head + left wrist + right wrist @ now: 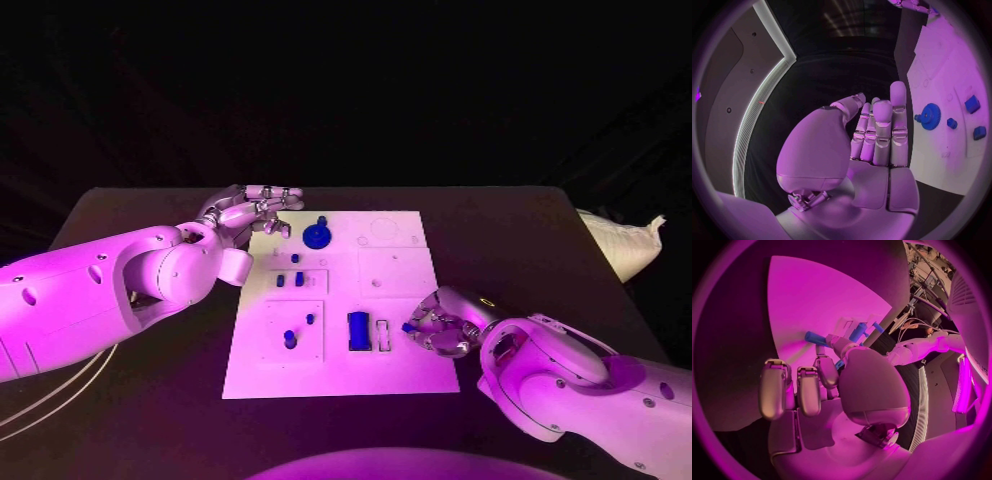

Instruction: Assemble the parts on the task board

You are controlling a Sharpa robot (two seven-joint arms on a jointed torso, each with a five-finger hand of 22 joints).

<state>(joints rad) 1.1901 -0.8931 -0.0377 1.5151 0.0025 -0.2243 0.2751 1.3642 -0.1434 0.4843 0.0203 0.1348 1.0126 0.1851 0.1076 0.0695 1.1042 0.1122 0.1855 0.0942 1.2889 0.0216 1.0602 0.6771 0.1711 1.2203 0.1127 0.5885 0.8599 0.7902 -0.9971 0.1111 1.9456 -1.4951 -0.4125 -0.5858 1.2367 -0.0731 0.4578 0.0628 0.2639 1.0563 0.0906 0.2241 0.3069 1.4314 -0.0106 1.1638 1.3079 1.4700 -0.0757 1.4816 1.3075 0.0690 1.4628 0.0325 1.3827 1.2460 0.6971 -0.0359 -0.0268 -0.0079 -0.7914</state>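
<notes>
The white task board [397, 270] lies in the middle of the black table. A blue gear [319, 237] stands near its far left corner, and also shows in the left wrist view as the blue gear [929, 116]. My left hand [257, 210] hovers just beyond that corner with its fingers [879, 130] stretched out and nothing in them. My right hand [440, 325] is at the board's near right edge and pinches a small blue pin [816, 338] between thumb and a finger. A blue block [358, 330] stands on the board just left of that hand.
Small blue pieces [290, 281] sit in the board's left column, with another pair [294, 338] nearer to me. A pale slotted piece [382, 334] lies beside the blue block. A white bag [620, 242] lies off the table's right edge.
</notes>
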